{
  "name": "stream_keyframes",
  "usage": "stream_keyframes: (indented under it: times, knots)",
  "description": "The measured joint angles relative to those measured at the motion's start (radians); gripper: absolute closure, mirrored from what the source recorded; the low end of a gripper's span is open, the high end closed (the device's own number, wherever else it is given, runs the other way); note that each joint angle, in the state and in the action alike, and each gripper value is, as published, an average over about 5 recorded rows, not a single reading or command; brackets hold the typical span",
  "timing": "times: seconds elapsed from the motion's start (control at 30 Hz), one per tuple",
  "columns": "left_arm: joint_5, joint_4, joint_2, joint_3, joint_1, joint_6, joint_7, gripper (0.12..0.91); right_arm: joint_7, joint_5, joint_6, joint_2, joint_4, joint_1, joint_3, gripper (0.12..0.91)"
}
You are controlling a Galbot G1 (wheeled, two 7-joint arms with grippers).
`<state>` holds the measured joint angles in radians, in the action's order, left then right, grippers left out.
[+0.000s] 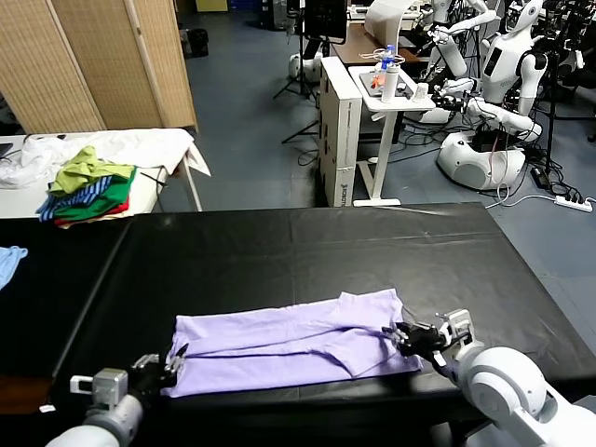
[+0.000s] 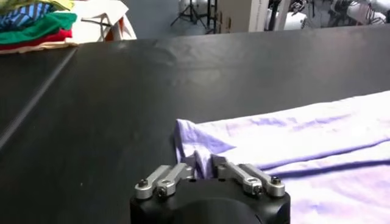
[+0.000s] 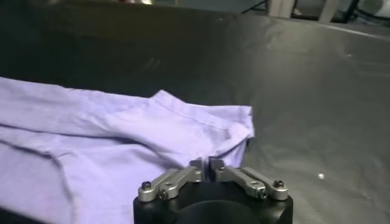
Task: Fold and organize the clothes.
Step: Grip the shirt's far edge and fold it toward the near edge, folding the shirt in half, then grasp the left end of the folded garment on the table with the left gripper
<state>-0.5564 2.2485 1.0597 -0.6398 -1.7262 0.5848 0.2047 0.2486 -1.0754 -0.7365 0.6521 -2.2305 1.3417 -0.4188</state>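
A black table (image 1: 279, 251) fills the foreground. Behind its left end, a pile of green, blue-striped and red garments (image 1: 88, 191) lies on a white table (image 1: 172, 149).

— Where are the two arms?

— Both are low at the near edge, reaching forward. The left arm (image 1: 98, 424) comes in from the near left corner and the right arm (image 1: 507, 382) from the near right, its rounded white wrist housing in plain sight.

— And the grippers?

— The left gripper (image 1: 172, 358) slants down and points inward. In its wrist view its fingers (image 2: 186, 170) are about half open, at a corner of the T-shirt (image 1: 279, 340). The right gripper (image 1: 402, 333) also points inward, slanting down. Its fingers are opening over the shirt's edge.

— Are the wrists tilted?

— Both are tilted downward.
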Motion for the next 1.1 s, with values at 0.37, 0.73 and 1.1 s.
stream_keyframes:
  times: [0.37, 0.73, 1.1]
  knots:
    - [-0.080, -0.009, 0.028, -0.027, 0.084, -0.043, 0.026, 0.124, 0.069, 0.088, 0.014, 0.094, 0.091, -0.069, -0.031, 0.118]
    - [-0.122, -0.114, 0.056, 0.018, 0.197, -0.045, 0.019, 0.123, 0.070, 0.161, 0.085, 0.247, 0.288, -0.206, 0.093, 0.131]
    - [-0.120, -0.168, 0.060, 0.023, 0.221, -0.050, 0.003, 0.141, 0.072, 0.188, 0.091, 0.308, 0.378, -0.263, 0.140, 0.394]
